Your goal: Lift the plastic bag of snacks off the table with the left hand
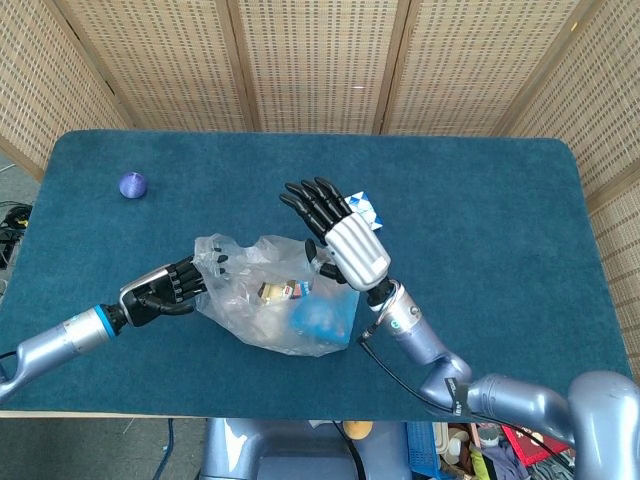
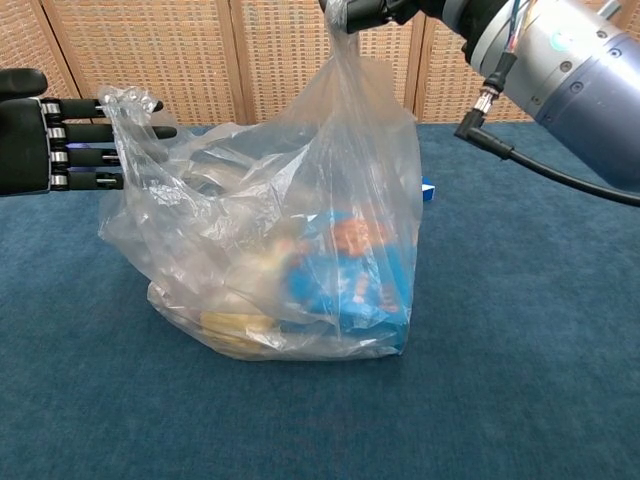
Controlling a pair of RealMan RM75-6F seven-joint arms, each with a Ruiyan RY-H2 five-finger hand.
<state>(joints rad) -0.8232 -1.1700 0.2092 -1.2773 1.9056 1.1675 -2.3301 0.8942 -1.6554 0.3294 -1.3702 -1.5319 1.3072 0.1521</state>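
The clear plastic bag of snacks (image 1: pixel 262 305) stands on the blue table (image 1: pixel 480 230), with blue and yellow packets inside. My right hand (image 1: pixel 340 238) pinches the bag's right handle and holds it up; in the chest view that pinch (image 2: pixel 352 10) is at the top edge, with the plastic (image 2: pixel 290 200) stretched below it. My left hand (image 1: pixel 165 290) has come in from the left. Its fingers (image 2: pixel 115 130) lie straight and apart against the bag's left handle flap, with no grip showing.
A purple ball (image 1: pixel 133 185) lies at the far left of the table. A small blue-and-white packet (image 1: pixel 368 208) sits just behind my right hand, and shows behind the bag (image 2: pixel 427 188) in the chest view. Wicker screens (image 1: pixel 320 60) stand along the table's far side.
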